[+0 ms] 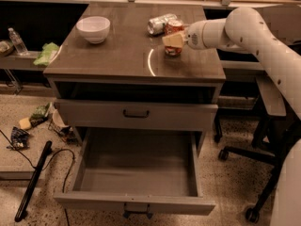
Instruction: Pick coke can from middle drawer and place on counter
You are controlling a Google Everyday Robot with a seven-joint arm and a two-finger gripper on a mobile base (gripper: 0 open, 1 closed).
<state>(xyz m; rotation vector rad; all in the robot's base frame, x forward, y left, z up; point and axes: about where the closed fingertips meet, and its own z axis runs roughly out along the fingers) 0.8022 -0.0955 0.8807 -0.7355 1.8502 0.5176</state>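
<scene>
The coke can (174, 28) is upright, red with a silver top, over the back right part of the counter (122, 55). Its base is at or just above the surface; I cannot tell whether it touches. My gripper (174, 40) reaches in from the right on the white arm and is opening around the can's middle, with a pale finger across its front. The middle drawer (136, 199) is pulled fully out below, and its deep grey tray holds nothing.
A pale silver can (159, 23) lies on its side just behind the coke can. A white bowl (93, 28) sits at the counter's back left. The upper drawer (136, 114) is closed. An office chair (263, 126) stands at right, and clutter and cables (33, 126) lie on the floor at left.
</scene>
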